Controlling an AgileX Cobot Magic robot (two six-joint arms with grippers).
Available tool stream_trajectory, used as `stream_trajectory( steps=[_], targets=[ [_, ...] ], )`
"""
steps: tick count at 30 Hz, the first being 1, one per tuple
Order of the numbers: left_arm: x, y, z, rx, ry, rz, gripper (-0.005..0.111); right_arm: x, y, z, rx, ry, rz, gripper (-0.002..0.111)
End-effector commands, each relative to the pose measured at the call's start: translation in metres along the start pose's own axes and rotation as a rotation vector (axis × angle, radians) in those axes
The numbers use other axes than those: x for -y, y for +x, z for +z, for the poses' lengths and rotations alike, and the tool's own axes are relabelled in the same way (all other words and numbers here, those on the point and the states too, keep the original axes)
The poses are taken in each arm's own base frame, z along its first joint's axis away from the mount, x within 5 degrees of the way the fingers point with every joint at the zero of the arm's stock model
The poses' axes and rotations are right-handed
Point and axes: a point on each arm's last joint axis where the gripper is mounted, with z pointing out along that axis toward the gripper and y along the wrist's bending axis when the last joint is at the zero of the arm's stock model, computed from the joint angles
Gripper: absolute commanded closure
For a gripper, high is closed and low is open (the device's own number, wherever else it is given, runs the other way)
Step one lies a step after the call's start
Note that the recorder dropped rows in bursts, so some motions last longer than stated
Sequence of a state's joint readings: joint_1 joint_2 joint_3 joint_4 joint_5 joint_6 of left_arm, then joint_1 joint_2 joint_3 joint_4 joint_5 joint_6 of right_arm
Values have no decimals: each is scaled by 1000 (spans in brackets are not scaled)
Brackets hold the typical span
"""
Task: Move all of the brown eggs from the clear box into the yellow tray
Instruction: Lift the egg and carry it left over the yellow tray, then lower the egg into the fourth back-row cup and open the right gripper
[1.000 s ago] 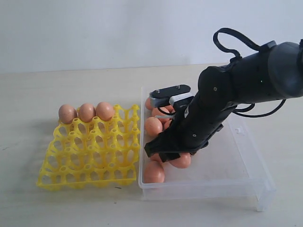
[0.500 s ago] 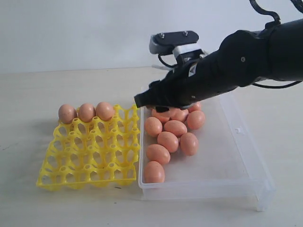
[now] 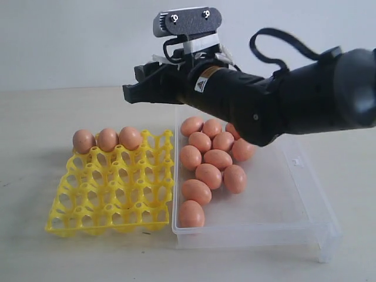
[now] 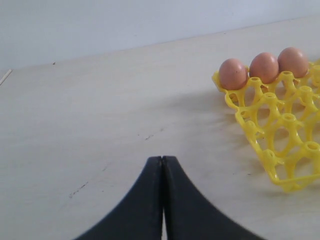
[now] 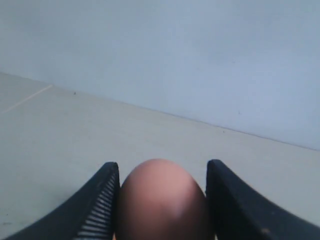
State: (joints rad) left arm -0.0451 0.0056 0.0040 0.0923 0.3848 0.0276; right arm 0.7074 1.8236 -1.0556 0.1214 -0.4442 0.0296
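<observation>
The right arm [image 3: 305, 100] fills the right of the exterior frame as a thick matte-black tube with a small pale label [image 3: 203, 84] and a black cable [image 3: 276, 40] looping above. At upper centre, a grey plate [image 3: 187, 23] shows two screws [image 3: 174, 17]. The right gripper [image 5: 163, 170] is black with ribbed pads [image 5: 97, 215]. The left gripper [image 4: 162, 160] is smooth, tapering black.

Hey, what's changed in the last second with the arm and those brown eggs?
The right gripper was down inside the clear box; it has lifted out holding one brown egg and swung left, high up, toward the yellow tray. The tray, its three eggs and the box have not moved.
</observation>
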Motion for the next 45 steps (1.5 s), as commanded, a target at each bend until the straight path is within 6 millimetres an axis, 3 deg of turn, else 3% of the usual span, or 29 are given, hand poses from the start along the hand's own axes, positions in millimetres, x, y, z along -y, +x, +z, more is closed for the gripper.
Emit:
stream_trajectory(
  steps=[1,9,15,21,29,45],
  targets=[
    [0,-2,-1,16,5,-8,107,-1,18,21,75,-29,-1,108],
    [0,-2,-1,16,5,-8,107,-4,47,56,42,-74,-78,108],
    [0,-2,-1,16,5,-8,107,3,63,71,38,-51,-57,108],
    [0,-2,-1,16,5,-8,107,15,84,77,-5,-15,-37,108],
    [0,-2,-1,16,5,-8,107,35,97,81,-27,27,-33,108],
    [0,-2,-1,16,5,-8,107,40,109,89,-60,25,-50,108]
  ],
)
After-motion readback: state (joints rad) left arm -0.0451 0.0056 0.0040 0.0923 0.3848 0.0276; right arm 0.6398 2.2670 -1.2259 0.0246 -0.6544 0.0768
